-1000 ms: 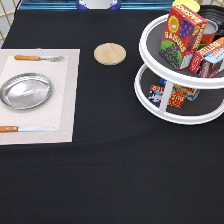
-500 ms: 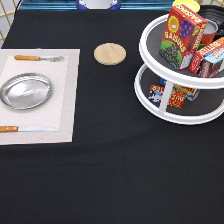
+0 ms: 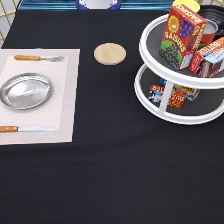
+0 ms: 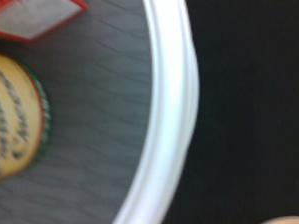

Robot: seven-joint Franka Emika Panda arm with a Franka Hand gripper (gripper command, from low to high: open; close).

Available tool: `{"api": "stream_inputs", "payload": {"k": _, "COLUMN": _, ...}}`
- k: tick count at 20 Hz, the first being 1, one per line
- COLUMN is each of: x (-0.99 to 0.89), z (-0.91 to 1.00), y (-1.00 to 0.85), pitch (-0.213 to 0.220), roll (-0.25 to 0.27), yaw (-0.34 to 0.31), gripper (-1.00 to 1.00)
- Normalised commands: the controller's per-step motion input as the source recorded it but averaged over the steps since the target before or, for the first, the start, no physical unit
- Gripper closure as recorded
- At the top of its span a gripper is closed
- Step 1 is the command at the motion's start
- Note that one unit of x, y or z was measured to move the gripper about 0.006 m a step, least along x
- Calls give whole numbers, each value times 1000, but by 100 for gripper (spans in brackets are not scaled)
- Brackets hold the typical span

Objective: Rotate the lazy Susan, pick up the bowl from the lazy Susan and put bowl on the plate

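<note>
The silver plate (image 3: 26,91) lies bare on a pale placemat (image 3: 67,100) at the exterior view's left. The white two-tier lazy Susan (image 3: 150,95) stands at the exterior view's right, with food boxes on both grey tiers. I cannot make out the bowl in either view; the boxes hide much of the top tier. The gripper does not show in the exterior view. The wrist view looks from close by at the lazy Susan's white rim (image 4: 168,100) and its grey tray surface (image 4: 93,100), with black table beside it.
A round wooden coaster (image 3: 110,53) lies between placemat and turntable. A fork (image 3: 37,58) and a knife (image 3: 25,129) flank the plate. A red raisin box (image 3: 181,35) stands on the top tier. The wrist view shows a yellow lid (image 4: 7,115) and a red box (image 4: 26,17).
</note>
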Motion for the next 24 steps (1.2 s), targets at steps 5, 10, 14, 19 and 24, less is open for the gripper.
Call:
{"api": "stream_inputs", "payload": {"k": 5, "x": 606, "z": -62, "y": 11, "pitch": 55, "roll": 252, "yaw": -15, "gripper": -100}}
{"api": "stream_inputs", "payload": {"k": 10, "x": 332, "z": -189, "y": -15, "pitch": 0, "roll": 287, "yaw": 0, "gripper": -100}}
{"api": "stream_inputs", "payload": {"k": 14, "x": 352, "z": -269, "y": -36, "pitch": -1, "roll": 254, "yaw": 0, "gripper": -100}}
{"api": "stream_inputs", "payload": {"k": 19, "x": 224, "z": -311, "y": 0, "pitch": -1, "roll": 231, "yaw": 0, "gripper": -100}}
{"api": "stream_inputs", "payload": {"k": 24, "x": 0, "z": -321, "y": 63, "pitch": -42, "roll": 213, "yaw": 24, "gripper": -100}}
